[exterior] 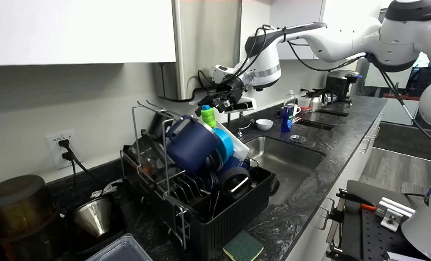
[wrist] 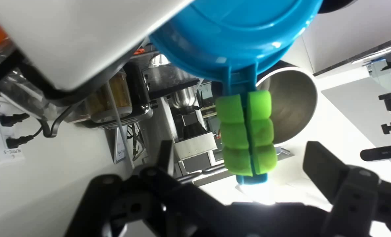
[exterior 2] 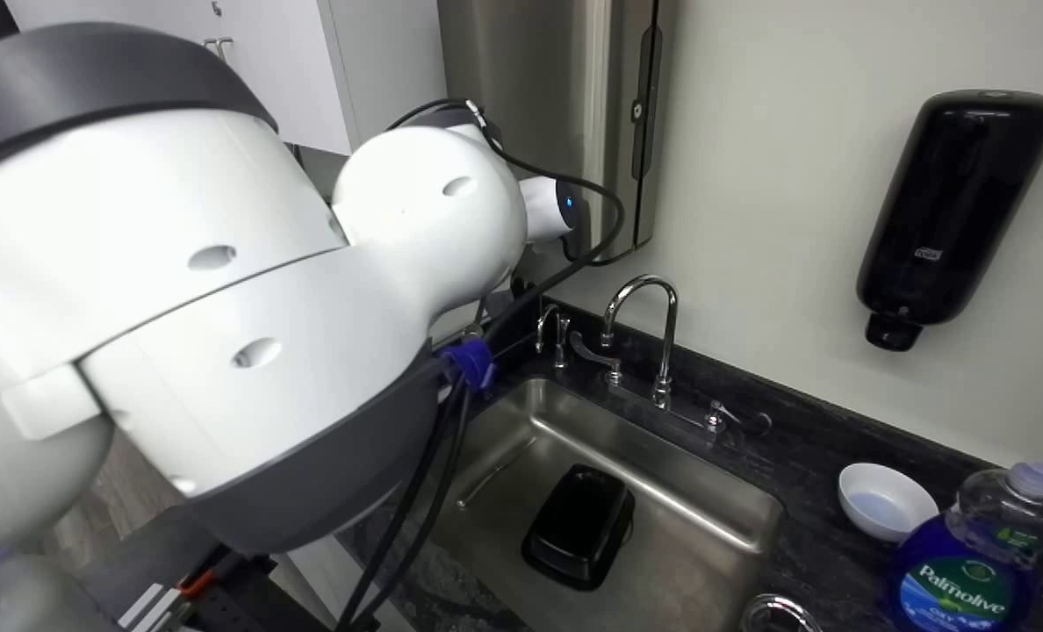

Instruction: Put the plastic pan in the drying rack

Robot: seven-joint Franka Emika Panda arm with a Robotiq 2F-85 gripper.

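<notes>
The plastic pan (exterior: 225, 143) is bright cyan with a green ribbed handle. It stands in the black drying rack (exterior: 237, 214), handle pointing up, between the navy pot (exterior: 192, 145) and a white flat piece (exterior: 238, 142). My gripper (exterior: 211, 103) is just above the handle's tip. In the wrist view, the pan (wrist: 245, 29) is at the top and its green handle points down between the spread fingers. The gripper (wrist: 240, 151) is open, with a gap on both sides of the handle. Gripper, pan and rack are hidden or out of view in the remaining exterior view.
The steel sink (exterior: 291, 166) lies beside the rack and holds a black dish (exterior 2: 581, 525). A faucet (exterior 2: 669, 333), white bowl (exterior 2: 887, 500) and soap bottle (exterior 2: 969, 553) stand near it. A steel dispenser (exterior: 208, 47) hangs behind the gripper; a white cabinet (exterior: 77, 32) overhangs the counter.
</notes>
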